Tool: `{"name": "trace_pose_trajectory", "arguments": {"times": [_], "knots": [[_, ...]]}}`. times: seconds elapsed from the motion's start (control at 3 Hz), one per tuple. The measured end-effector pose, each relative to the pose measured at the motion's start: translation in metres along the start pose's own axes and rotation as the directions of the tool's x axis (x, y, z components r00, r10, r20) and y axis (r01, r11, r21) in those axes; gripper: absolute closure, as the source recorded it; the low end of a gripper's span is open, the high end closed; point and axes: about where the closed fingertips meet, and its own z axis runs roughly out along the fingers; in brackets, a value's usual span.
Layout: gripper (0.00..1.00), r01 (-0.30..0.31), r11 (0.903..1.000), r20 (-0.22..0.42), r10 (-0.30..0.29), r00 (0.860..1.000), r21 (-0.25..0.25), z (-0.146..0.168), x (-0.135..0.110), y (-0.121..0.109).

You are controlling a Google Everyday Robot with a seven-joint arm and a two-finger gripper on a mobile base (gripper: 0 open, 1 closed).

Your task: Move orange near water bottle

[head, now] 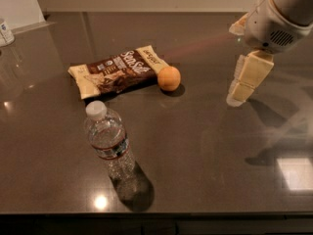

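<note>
The orange (169, 78) lies on the dark table (205, 151), touching the right end of a brown and cream snack bag (120, 71). The water bottle (108, 141) stands upright in front of the bag, to the left and nearer the front edge, apart from the orange. My gripper (240, 93) hangs from the white arm (279, 18) at the right, above the table and well to the right of the orange. It holds nothing that I can see.
A white container (5, 32) stands at the far left edge beside a pale board (19, 4). The table's front edge runs along the bottom of the view.
</note>
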Motion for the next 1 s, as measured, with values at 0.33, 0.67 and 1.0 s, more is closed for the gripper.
{"name": "trace_pose_trajectory", "arguments": {"times": [0.33, 0.67, 1.0], "knots": [[0.00, 0.018, 0.9997, 0.065, -0.017, 0.998, -0.018, 0.032, -0.027, -0.021], [0.00, 0.010, 0.9987, 0.110, -0.005, 0.994, -0.049, 0.069, -0.047, -0.039], [0.00, -0.015, 0.9968, 0.126, 0.025, 0.992, -0.079, 0.102, -0.056, -0.058]]}}
